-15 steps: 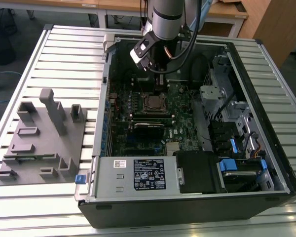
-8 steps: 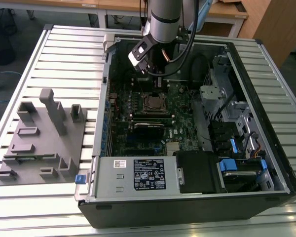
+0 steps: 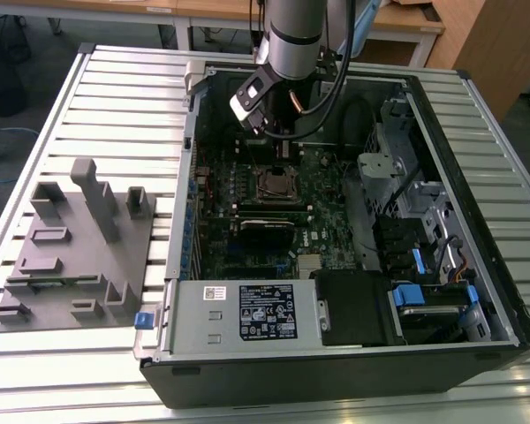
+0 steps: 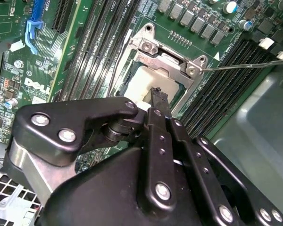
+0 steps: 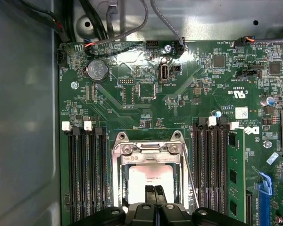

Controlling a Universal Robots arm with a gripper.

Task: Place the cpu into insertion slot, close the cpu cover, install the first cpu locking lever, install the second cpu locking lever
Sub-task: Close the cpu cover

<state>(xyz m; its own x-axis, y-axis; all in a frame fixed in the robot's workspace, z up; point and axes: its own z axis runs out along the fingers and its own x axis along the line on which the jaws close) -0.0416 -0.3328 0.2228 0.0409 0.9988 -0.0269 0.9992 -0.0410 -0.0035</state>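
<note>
Scene: an open desktop computer case [image 3: 477, 190] lies on a slatted table [image 3: 115, 79]. The robot arm comes in from the upper middle of the exterior view.

Gripper: the gripper [image 5: 154, 192] is clenched, its two black fingertips [image 5: 151, 193] pressed together with nothing seen between them.

Where the cpu is: the cpu [image 5: 148, 173] sits in the socket on the motherboard [image 3: 327, 203], just above the centre of the exterior view. Its pale square top shows in both wrist views.

Key relation: the cpu lies straight below the gripper's tip. In the second wrist view the tip [image 4: 158, 96] stands over one edge of the chip's top rather than its middle.

Cpu cover: the silvery cpu cover [image 5: 148, 149] frames the chip, whose top shows through the cover's window. It looks laid over the cpu.

Locking lever: a thin metal locking lever [image 4: 240, 66] runs from one corner of the socket out across the memory slots [image 4: 226, 89]. Its long axis points away from the gripper, and it looks unlatched.

Hard to make out: whether the tip touches the chip or hangs just above it; whether the cover is pressed fully flat; the part of the socket behind the gripper's body; any second lever.
</note>
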